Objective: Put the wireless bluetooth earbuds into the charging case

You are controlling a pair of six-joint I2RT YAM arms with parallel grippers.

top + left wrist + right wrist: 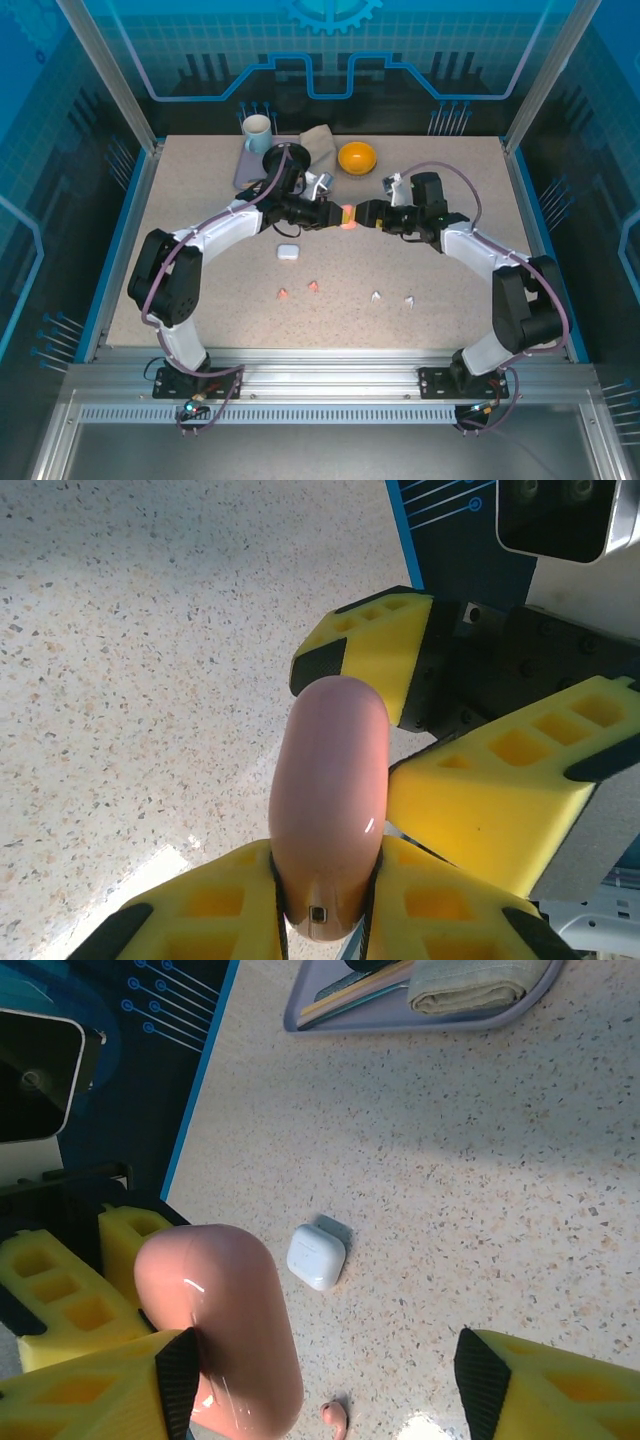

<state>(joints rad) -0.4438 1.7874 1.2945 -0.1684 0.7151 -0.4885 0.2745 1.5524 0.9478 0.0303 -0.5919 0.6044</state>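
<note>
At the far left of the table (pixel 340 330) a pale mug (pixel 257 130) stands at the corner of a grey tray (pixel 245 165). A folded cloth (pixel 318 143) lies on the right part of the tray.

Closer to the arms, a closed white case (pixel 288 252) lies flat on the table. In front of it lie a pink earbud (pixel 283 292) and a second pink earbud (pixel 314 285), a little apart from each other.

Over the middle of the table the left gripper (pixel 333 214) is closed tightly on one end of the pink case (pixel 347 216), with a yellow finger on each side (its wrist camera shows this well). The case is shut, and I see no earbud in it or on it. An orange bowl (pixel 357 157) sits behind, near the back edge.

The right gripper (pixel 363 215) meets the case from the other side with its jaws wide apart. One finger (pixel 100 1390) is against the case and the other finger (pixel 550 1390) is well apart from it, so it does not clamp anything.

Further right, a white earbud (pixel 376 295) and a second white earbud (pixel 409 300) lie on the table.
</note>
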